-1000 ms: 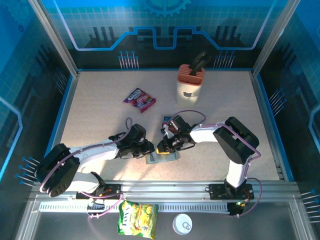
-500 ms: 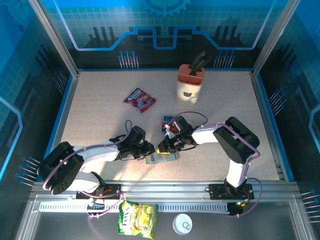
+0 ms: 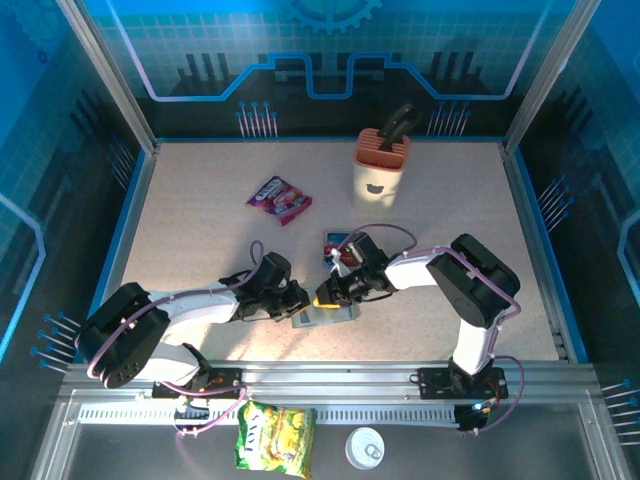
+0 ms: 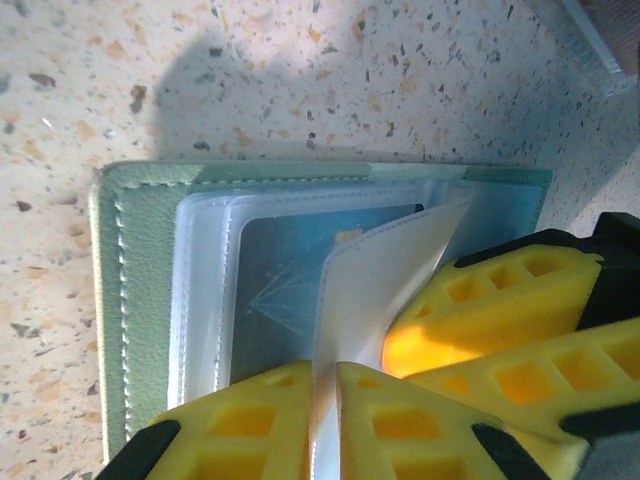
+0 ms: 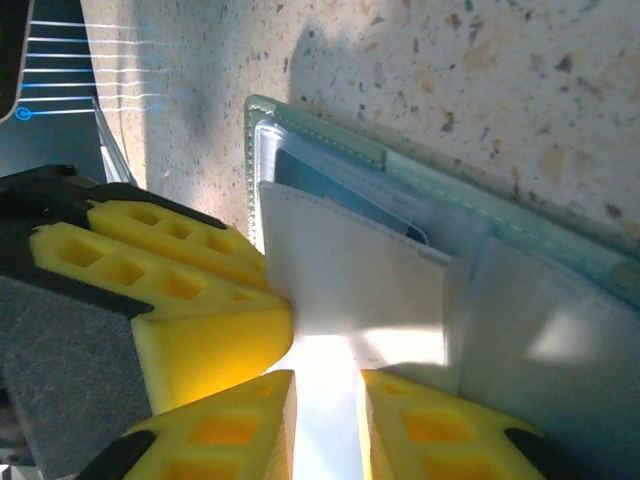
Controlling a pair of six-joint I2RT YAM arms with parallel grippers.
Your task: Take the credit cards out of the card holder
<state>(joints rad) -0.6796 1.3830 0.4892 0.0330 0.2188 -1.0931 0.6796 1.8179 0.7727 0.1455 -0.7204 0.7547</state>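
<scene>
The grey-green card holder [image 3: 330, 316] lies open on the table between my two grippers. A blue-grey credit card [image 4: 285, 270] sits inside its clear pocket and shows again as the card [image 5: 330, 185]. My left gripper [image 4: 325, 372] is shut on a thin pale pocket panel [image 4: 380, 280] that stands up from the holder. My right gripper [image 5: 327, 385] has its fingers a little apart on either side of the same white panel [image 5: 350, 280]; whether they clamp it is unclear. Both grippers meet over the holder, left gripper [image 3: 298, 306] and right gripper [image 3: 328, 296]. A blue card [image 3: 335, 240] lies on the table behind.
A purple-red snack packet [image 3: 279, 199] lies at the back left and a beige knife block [image 3: 380, 165] stands at the back. On the front rail sit a yellow-green packet [image 3: 275, 440] and a white lid [image 3: 365, 448].
My left gripper has slid slightly toward the holder and its fingers have closed on the pocket panel. The right arm has barely moved.
</scene>
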